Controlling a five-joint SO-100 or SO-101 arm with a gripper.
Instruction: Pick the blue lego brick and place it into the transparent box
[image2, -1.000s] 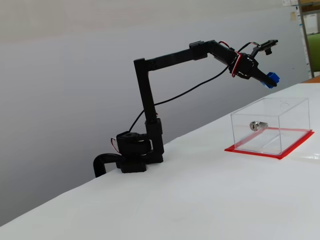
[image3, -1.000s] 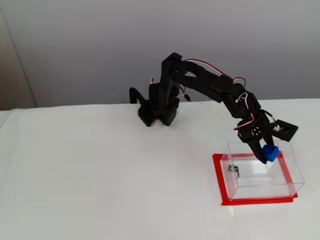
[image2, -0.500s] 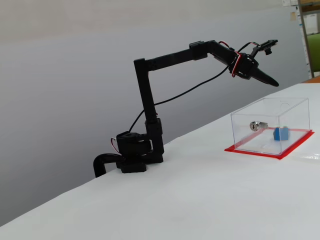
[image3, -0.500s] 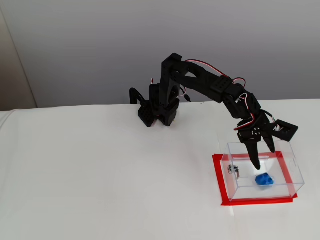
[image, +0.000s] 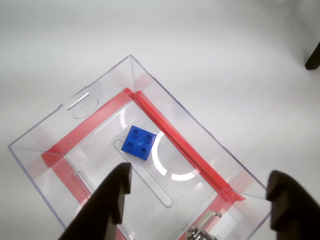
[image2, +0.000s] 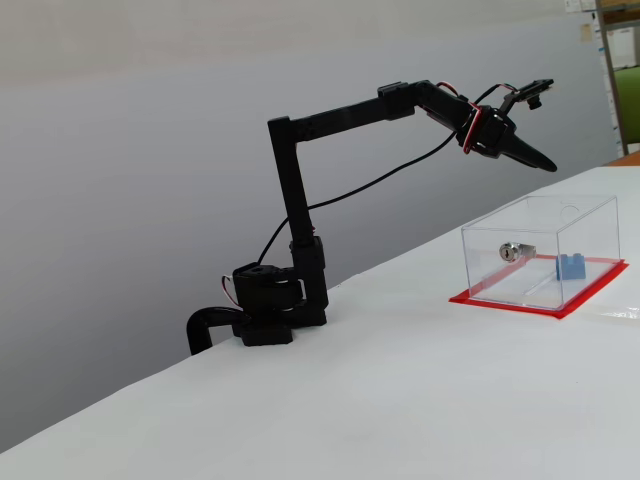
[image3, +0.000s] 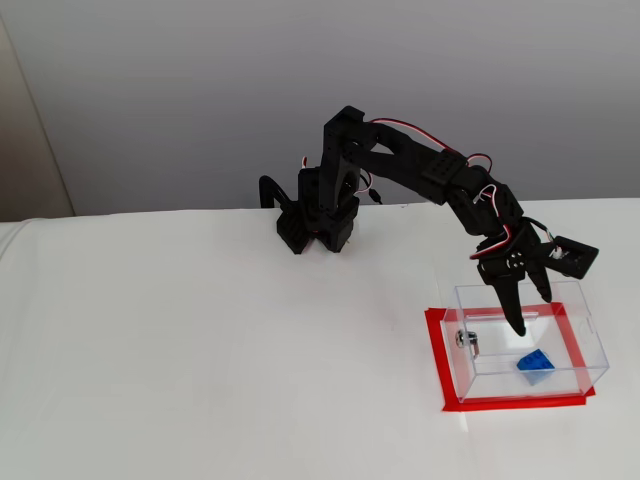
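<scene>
The blue lego brick (image: 139, 142) lies studs-up on the floor of the transparent box (image: 100, 95), which has a red base. My gripper (image: 200, 180) is open and empty, hovering above the box's open top with the brick below and between its two black fingers. In both fixed views the brick (image2: 572, 266) (image3: 535, 363) sits inside the box (image2: 530, 235) (image3: 590, 350), toward the end away from the lock. The gripper (image2: 535, 158) (image3: 531, 312) hangs over the box, clear of the brick.
A small silver lock (image2: 515, 251) (image3: 467, 341) is set in one box wall. The arm's base (image2: 265, 310) (image3: 315, 225) stands at the white table's back edge. A dark object (image: 314, 55) shows at the wrist view's right edge.
</scene>
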